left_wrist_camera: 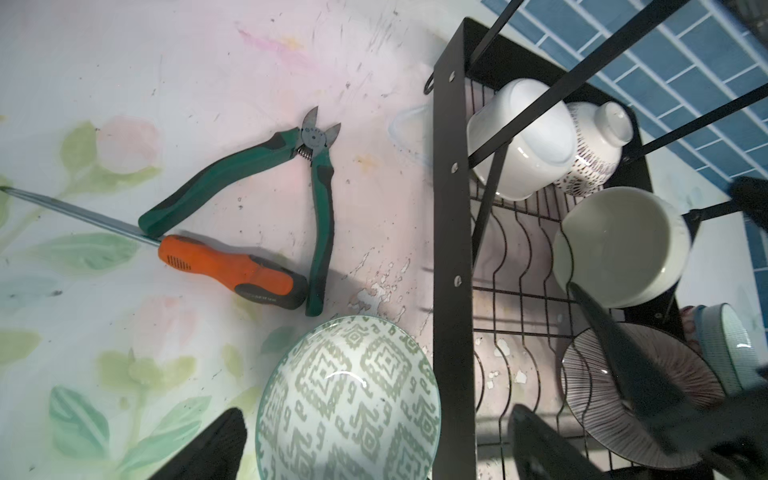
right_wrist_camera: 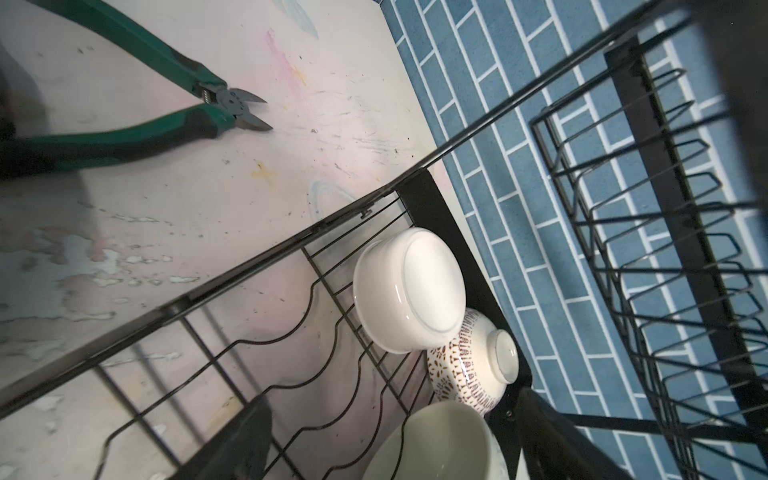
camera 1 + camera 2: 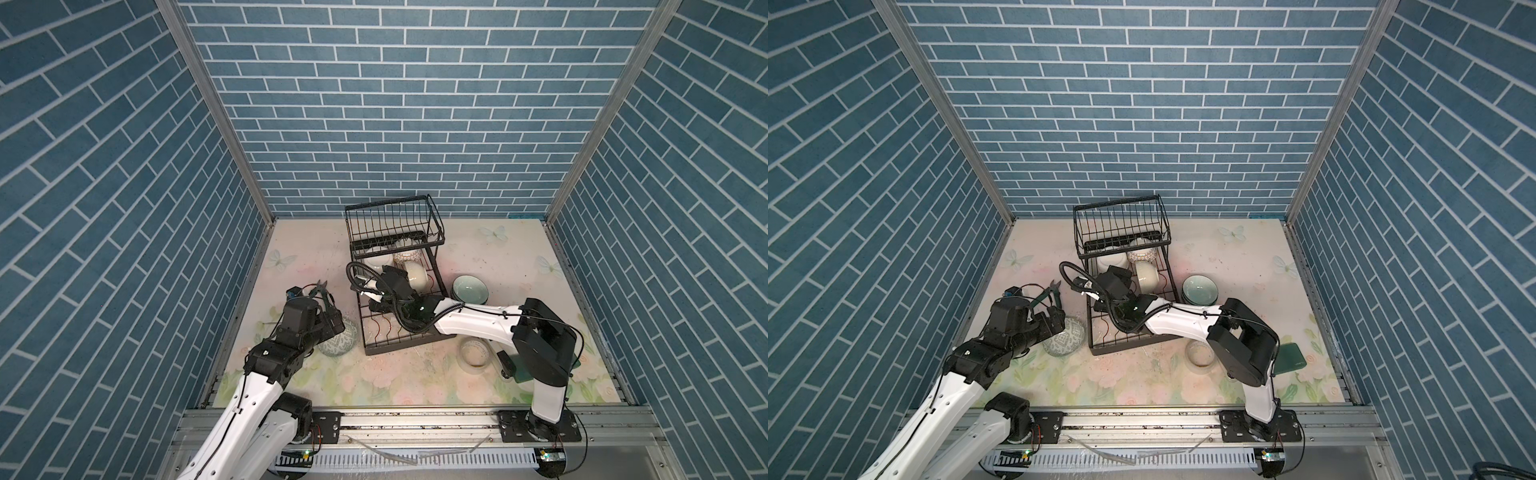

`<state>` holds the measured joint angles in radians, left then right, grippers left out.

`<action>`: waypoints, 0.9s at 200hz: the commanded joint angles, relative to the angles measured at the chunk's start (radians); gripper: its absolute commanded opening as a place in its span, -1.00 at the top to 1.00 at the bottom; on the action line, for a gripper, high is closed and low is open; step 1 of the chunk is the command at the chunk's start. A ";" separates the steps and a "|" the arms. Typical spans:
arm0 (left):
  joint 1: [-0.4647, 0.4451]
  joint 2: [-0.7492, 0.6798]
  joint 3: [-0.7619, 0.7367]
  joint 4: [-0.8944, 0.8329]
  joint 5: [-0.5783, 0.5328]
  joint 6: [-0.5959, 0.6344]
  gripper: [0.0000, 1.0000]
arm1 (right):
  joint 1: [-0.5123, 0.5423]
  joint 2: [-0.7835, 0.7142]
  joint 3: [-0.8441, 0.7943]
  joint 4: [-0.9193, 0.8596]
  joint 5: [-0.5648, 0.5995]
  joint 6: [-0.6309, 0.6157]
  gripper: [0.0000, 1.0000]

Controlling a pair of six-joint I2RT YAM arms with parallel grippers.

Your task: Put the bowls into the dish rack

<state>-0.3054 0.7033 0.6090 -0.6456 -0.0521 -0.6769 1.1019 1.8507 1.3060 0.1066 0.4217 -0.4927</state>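
Observation:
The black wire dish rack point(image 3: 432, 232) stands mid-table. In its lower tray lie a white bowl point(image 2: 409, 291), a brown-patterned bowl point(image 2: 469, 365), a cream bowl point(image 2: 436, 444) on its side and a striped bowl point(image 1: 602, 411). My right gripper point(image 2: 399, 440) reaches into the tray, open, its fingers on either side of the cream bowl point(image 3: 417, 276). Left of the rack, a lattice-patterned bowl point(image 1: 349, 399) sits on the table. My left gripper point(image 1: 378, 444) hangs open above it; one finger is over the rack's edge. Stacked pale green bowls point(image 3: 469, 289) stand right of the rack.
Green pliers point(image 1: 320, 208) and an orange-handled screwdriver point(image 1: 232, 270) lie at the left, just beyond the lattice bowl. A translucent tape ring point(image 3: 473, 353) and a dark green flat object point(image 3: 1289, 355) sit by the right arm's base. The rack's upper basket point(image 3: 1121, 224) overhangs the far end.

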 commanded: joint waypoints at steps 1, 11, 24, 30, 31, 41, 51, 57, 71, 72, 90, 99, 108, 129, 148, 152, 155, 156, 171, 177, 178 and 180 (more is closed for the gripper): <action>0.010 0.016 0.011 -0.048 -0.016 -0.011 -0.99 | 0.010 -0.077 -0.022 -0.113 -0.062 0.211 -0.79; 0.010 0.027 0.011 -0.054 -0.015 -0.011 -0.99 | 0.010 -0.104 -0.027 -0.128 -0.080 0.266 -0.78; 0.011 0.040 0.010 -0.063 -0.012 -0.010 -0.99 | 0.010 -0.135 -0.031 -0.147 -0.108 0.333 -0.77; 0.012 0.045 0.011 -0.068 -0.011 -0.010 -0.99 | 0.010 -0.147 -0.030 -0.161 -0.120 0.361 -0.77; 0.012 0.047 0.011 -0.068 -0.009 -0.009 -0.99 | 0.010 -0.149 -0.029 -0.164 -0.122 0.366 -0.77; 0.012 0.058 0.011 -0.076 -0.009 -0.007 -0.99 | 0.009 -0.165 -0.019 -0.194 -0.140 0.410 -0.76; 0.013 0.068 0.012 -0.084 -0.008 -0.004 -0.99 | 0.009 -0.176 -0.001 -0.227 -0.147 0.453 -0.76; 0.014 0.073 0.010 -0.089 -0.008 -0.001 -0.99 | 0.009 -0.181 0.009 -0.248 -0.149 0.478 -0.76; 0.014 0.085 0.008 -0.094 -0.005 0.003 -0.99 | 0.010 -0.185 0.036 -0.296 -0.153 0.523 -0.76; 0.014 0.087 0.007 -0.094 -0.005 0.003 -0.99 | 0.010 -0.186 0.038 -0.299 -0.153 0.524 -0.76; 0.015 0.106 0.000 -0.099 -0.002 0.008 -0.99 | 0.010 -0.186 0.073 -0.361 -0.180 0.569 -0.76; 0.015 0.121 -0.003 -0.101 0.001 0.010 -0.99 | 0.010 -0.186 0.088 -0.388 -0.198 0.585 -0.76; 0.015 0.135 -0.006 -0.104 0.003 0.011 -0.99 | 0.010 -0.187 0.096 -0.402 -0.214 0.599 -0.76; 0.018 0.165 -0.016 -0.104 0.000 0.011 -0.99 | 0.009 -0.194 0.097 -0.403 -0.231 0.618 -0.76; 0.020 0.181 -0.029 -0.100 -0.006 0.007 -0.98 | 0.010 -0.196 0.100 -0.407 -0.240 0.625 -0.75; 0.021 0.183 -0.031 -0.100 -0.007 0.007 -0.98 | 0.009 -0.196 0.100 -0.409 -0.242 0.626 -0.75; 0.021 0.186 -0.033 -0.099 -0.008 0.007 -0.97 | 0.009 -0.196 0.101 -0.410 -0.243 0.626 -0.76; 0.022 0.186 -0.034 -0.099 -0.008 0.007 -0.97 | 0.010 -0.197 0.101 -0.409 -0.243 0.626 -0.75; 0.025 0.200 -0.045 -0.095 -0.013 0.004 -0.93 | 0.009 -0.197 0.101 -0.409 -0.243 0.626 -0.75; 0.025 0.205 -0.052 -0.090 -0.013 0.004 -0.90 | 0.009 -0.196 0.102 -0.408 -0.239 0.627 -0.74; 0.025 0.205 -0.053 -0.090 -0.012 0.004 -0.90 | 0.010 -0.196 0.102 -0.408 -0.238 0.627 -0.75; 0.026 0.207 -0.056 -0.087 -0.011 0.004 -0.89 | 0.010 -0.197 0.102 -0.408 -0.238 0.626 -0.74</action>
<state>-0.2916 0.8940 0.5835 -0.7254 -0.0498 -0.6777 1.1061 1.6840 1.3586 -0.2764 0.1989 0.0830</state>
